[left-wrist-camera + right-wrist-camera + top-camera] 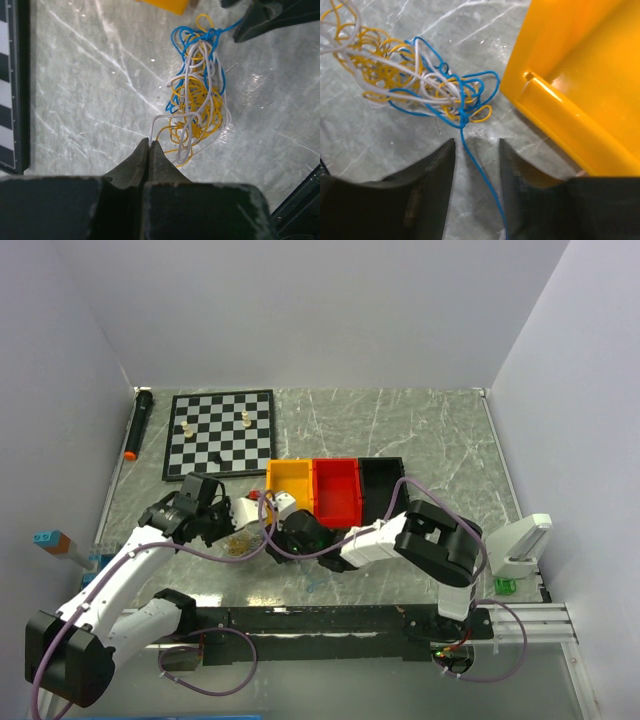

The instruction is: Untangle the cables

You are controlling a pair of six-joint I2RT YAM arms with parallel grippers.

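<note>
**Two tools at a cable heap**

The left tool (149, 149) is squeezed tight on the end of the white cable (186, 75). From there the white cable runs up toward 1 o'clock into a messy heap with the blue cable (212, 34) and the yellow cable (192, 97), all lying on the table (90, 75). The right tool (476, 146) has a narrow gap between its fingers, and a loose blue strand runs through that gap. The heap sits at 11 o'clock from it, and a yellow bin (580, 75) sits at 2 o'clock.
</note>
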